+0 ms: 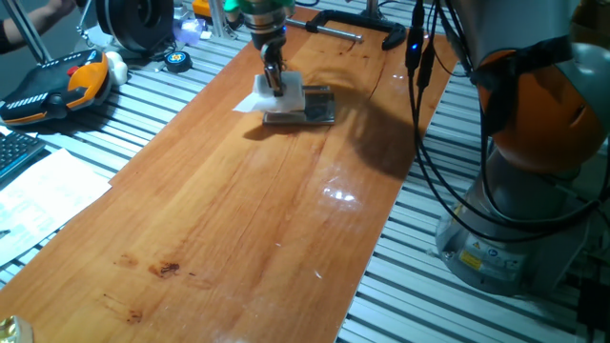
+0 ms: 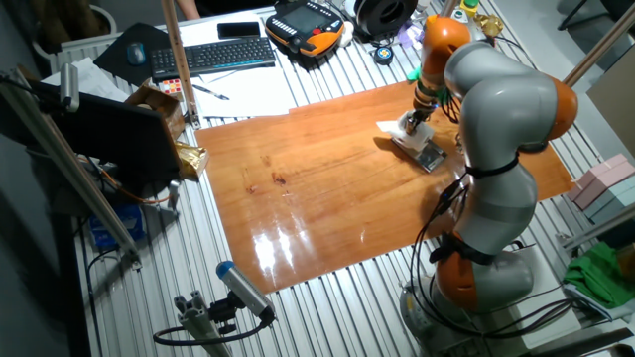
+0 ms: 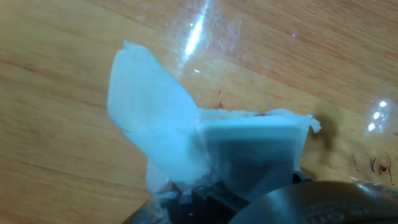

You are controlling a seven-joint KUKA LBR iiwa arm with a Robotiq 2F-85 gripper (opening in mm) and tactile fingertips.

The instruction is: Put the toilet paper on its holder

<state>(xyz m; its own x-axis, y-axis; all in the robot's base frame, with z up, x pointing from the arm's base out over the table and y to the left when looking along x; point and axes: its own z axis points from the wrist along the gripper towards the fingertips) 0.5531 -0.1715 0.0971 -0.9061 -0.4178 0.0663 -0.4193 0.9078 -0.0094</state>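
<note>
Fixed view, left edge: printed paper sheets (image 1: 43, 195) on the slatted metal bench, an orange-and-black pendant (image 1: 57, 86) behind them. Wooden board (image 1: 238, 229) runs diagonally across the middle.

Toward the far end of the board, my pincer (image 1: 275, 90) points straight down onto the toilet paper (image 1: 286, 93). Fingers sit close together with the roll between them; I read this as closed on the roll. A loose sheet trails off the roll to the left and sticks out in the air above the wood.

The roll sits against the holder (image 1: 310, 112), a flat grey metal piece lying on the board just right of and below the roll. Whether the roll is on the bar, I cannot tell.

Further right, at the far end: long black clamp (image 1: 357, 33). My own base (image 1: 515, 191) stands off the board's right side.

Hand view: white roll (image 3: 249, 146) fills the lower centre, loose sheet (image 3: 149, 118) fanned up-left over the wood.

Other fixed view: roll (image 2: 411, 125) and holder (image 2: 429, 156) beside my elbow.
</note>
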